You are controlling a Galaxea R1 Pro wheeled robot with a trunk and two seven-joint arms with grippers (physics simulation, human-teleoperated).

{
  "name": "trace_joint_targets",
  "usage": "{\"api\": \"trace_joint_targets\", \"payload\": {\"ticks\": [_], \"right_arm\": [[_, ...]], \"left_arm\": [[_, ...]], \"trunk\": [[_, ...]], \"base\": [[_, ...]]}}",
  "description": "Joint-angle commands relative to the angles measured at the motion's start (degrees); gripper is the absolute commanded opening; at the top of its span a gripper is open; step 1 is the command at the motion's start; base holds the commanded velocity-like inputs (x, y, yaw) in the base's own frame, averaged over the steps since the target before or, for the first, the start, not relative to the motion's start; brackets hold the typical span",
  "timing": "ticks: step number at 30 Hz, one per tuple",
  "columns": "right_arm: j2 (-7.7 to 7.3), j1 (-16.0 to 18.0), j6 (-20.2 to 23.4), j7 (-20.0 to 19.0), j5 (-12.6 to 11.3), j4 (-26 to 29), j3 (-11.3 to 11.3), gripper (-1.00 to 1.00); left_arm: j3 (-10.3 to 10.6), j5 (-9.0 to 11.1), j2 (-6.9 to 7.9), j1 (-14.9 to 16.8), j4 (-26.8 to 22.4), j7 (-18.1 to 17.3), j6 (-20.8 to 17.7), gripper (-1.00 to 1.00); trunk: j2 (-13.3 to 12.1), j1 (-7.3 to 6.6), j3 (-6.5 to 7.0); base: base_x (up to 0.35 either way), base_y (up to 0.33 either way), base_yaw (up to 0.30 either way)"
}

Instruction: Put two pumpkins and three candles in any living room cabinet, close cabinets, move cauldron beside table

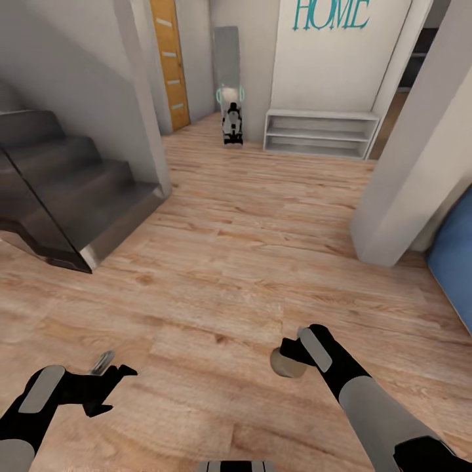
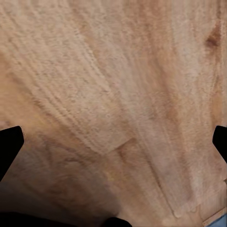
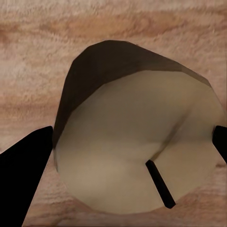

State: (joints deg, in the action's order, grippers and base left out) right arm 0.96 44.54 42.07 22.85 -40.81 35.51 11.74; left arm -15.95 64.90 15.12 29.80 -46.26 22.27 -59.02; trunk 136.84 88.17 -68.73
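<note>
Gripping one candle (image 3: 142, 151) in right claw (image 1: 293, 357), left claw (image 1: 108, 373) spread empty

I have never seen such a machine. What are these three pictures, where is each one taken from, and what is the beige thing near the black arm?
This is a simulated robot with two black arms, seen in a rendered house. The large picture comes from a camera on its head, looking down over a wooden floor. Ahead are grey stairs, a white low shelf and a wall with the word HOME.

The other two pictures come from cameras near each gripper, looking along its fingers. The left gripper holds nothing; its camera sees floor between its dark fingers.

The right gripper is closed on a candle, a short beige cylinder with a dark wick. The head view shows it too.
</note>
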Motion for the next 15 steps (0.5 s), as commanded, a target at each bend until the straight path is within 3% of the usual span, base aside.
{"api": "trace_joint_targets", "payload": {"ticks": [1,7,15], "right_arm": [[0.01,-0.01,-0.03,0.0,-0.04,0.0,-0.02,-1.0],[0.01,-0.03,-0.06,0.0,-0.03,0.0,-0.12,-1.0],[0.14,-0.01,-0.05,-0.17,-0.18,0.0,-0.38,-1.0]], "left_arm": [[0.1,-0.03,0.0,0.0,0.01,0.1,0.06,1.0],[2.35,-0.05,-0.07,0.07,0.02,3.72,1.11,1.0],[2.86,-0.03,-1.12,0.22,-0.01,8.14,1.71,1.0]], "trunk": [[-0.42,-0.23,0.1],[-2.82,-1.54,0.7],[-6.03,-3.3,1.49]], "base": [[0.0,0.0,0.184],[0.0,0.0,0.179],[0.0,0.0,0.176]]}}
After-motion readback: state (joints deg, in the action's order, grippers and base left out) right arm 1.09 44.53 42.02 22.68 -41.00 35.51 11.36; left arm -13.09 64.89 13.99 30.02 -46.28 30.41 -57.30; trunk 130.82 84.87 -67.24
